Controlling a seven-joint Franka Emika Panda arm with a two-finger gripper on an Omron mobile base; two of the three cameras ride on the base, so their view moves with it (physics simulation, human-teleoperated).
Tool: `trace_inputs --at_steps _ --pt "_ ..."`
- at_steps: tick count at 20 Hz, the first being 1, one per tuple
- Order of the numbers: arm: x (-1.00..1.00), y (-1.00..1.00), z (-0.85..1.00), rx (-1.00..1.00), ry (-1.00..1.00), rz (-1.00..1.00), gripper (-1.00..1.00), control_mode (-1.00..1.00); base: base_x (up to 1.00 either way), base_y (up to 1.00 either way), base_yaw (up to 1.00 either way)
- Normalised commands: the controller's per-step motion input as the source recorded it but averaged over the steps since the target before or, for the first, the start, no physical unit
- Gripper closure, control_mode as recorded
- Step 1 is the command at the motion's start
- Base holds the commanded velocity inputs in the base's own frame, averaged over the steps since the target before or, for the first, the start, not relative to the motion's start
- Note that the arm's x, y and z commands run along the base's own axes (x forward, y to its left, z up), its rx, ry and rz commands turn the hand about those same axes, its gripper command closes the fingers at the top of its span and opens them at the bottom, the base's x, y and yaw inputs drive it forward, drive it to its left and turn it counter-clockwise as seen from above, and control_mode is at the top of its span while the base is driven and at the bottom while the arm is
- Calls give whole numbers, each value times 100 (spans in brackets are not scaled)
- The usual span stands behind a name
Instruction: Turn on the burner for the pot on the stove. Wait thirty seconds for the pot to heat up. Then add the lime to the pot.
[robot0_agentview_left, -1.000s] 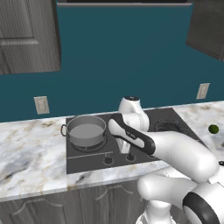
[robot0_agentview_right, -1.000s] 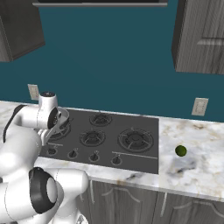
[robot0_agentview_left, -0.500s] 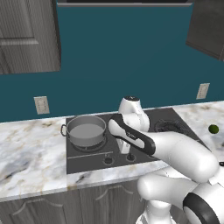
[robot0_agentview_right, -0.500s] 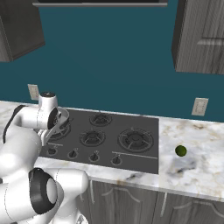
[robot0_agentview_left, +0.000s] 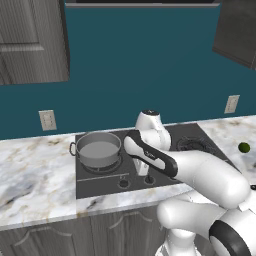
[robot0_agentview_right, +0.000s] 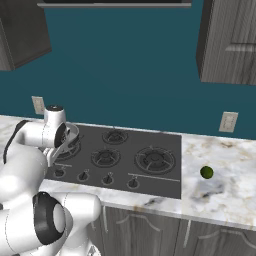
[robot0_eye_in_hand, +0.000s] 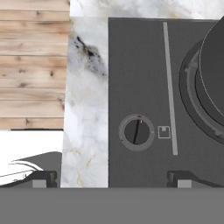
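Observation:
The grey steel pot (robot0_agentview_left: 99, 149) stands on the left burner of the dark stove (robot0_agentview_left: 197, 134). In the hand view its dark side (robot0_eye_in_hand: 215, 70) fills the right edge, with the burner (robot0_eye_in_hand: 189, 89) ringed beneath it. My gripper (robot0_eye_in_hand: 113, 179) hangs open above the front strip of the stove (robot0_eye_in_hand: 144, 65), its fingertips (robot0_eye_in_hand: 43, 178) wide apart. A round black knob (robot0_eye_in_hand: 136, 132) lies just ahead, between them. The lime (robot0_agentview_left: 244, 147) rests on the marble counter to the right of the stove; in the right base view the lime (robot0_agentview_right: 206, 172) lies beside the cooktop (robot0_agentview_right: 150, 150).
More black knobs (robot0_agentview_right: 107, 179) line the stove's front edge. Marble counter (robot0_agentview_left: 35, 175) runs on both sides, and its front edge (robot0_eye_in_hand: 85, 109) drops to a wooden floor (robot0_eye_in_hand: 33, 65). Dark cabinets (robot0_agentview_right: 230, 40) hang above, and my forearm (robot0_agentview_left: 200, 172) crosses the cooktop.

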Motion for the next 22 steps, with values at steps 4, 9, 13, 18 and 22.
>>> trace_inputs --at_steps 4,9,13,18,22 --pt "0 0 0 0 0 0 -100 -100 0 0 0" --pt "0 0 0 0 0 0 -100 -100 0 0 0" --pt "0 0 0 0 0 0 -100 -100 0 0 0" --pt "0 0 0 0 0 0 -100 -100 0 0 0" --pt "0 0 0 0 0 0 -100 -100 0 0 0"
